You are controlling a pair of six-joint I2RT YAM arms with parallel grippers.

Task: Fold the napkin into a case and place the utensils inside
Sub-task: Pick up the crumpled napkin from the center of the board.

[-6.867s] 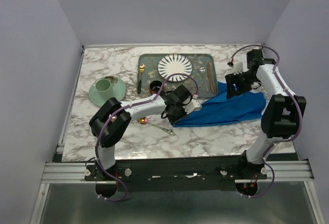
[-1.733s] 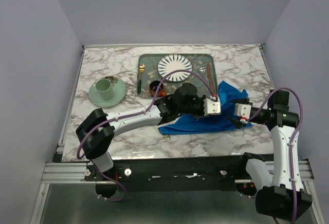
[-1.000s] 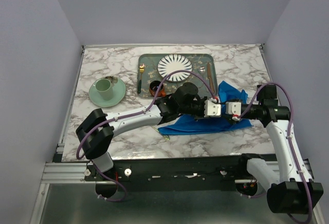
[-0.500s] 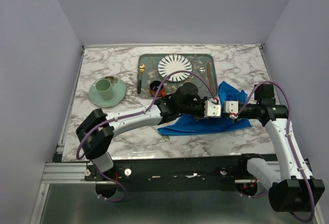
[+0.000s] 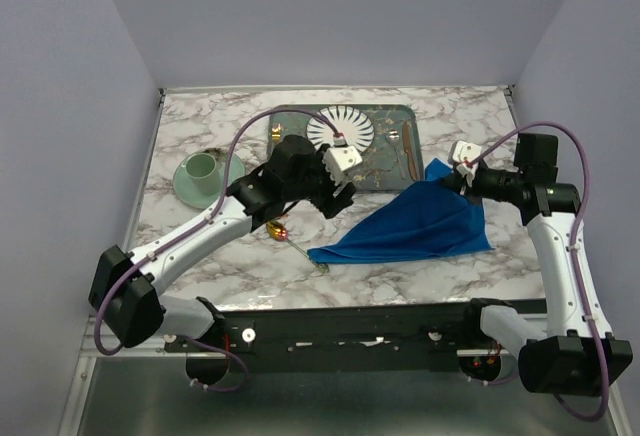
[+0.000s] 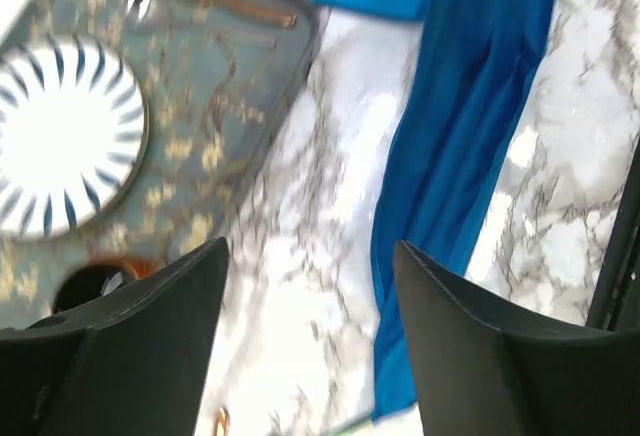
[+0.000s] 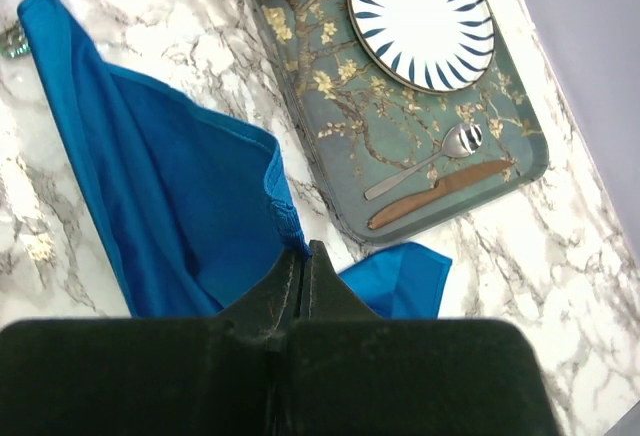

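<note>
left end effector [image 6: 308, 252]: withdrawn left off napkin [image 5: 420, 226], open above surface [image 5: 380, 276]; right end effector [image 7: 303, 249]: closed, pinching napkin's far edge.

Top camera's up high behind the arm bases, looking down over the whole desk [image 5: 200, 256] to its far edge. Both wrist cameras ride close, tilted down at the desk's far-right part; they share the tray [image 7: 330, 116], plate [image 7: 420, 16] and napkin [image 7: 170, 186].
</note>
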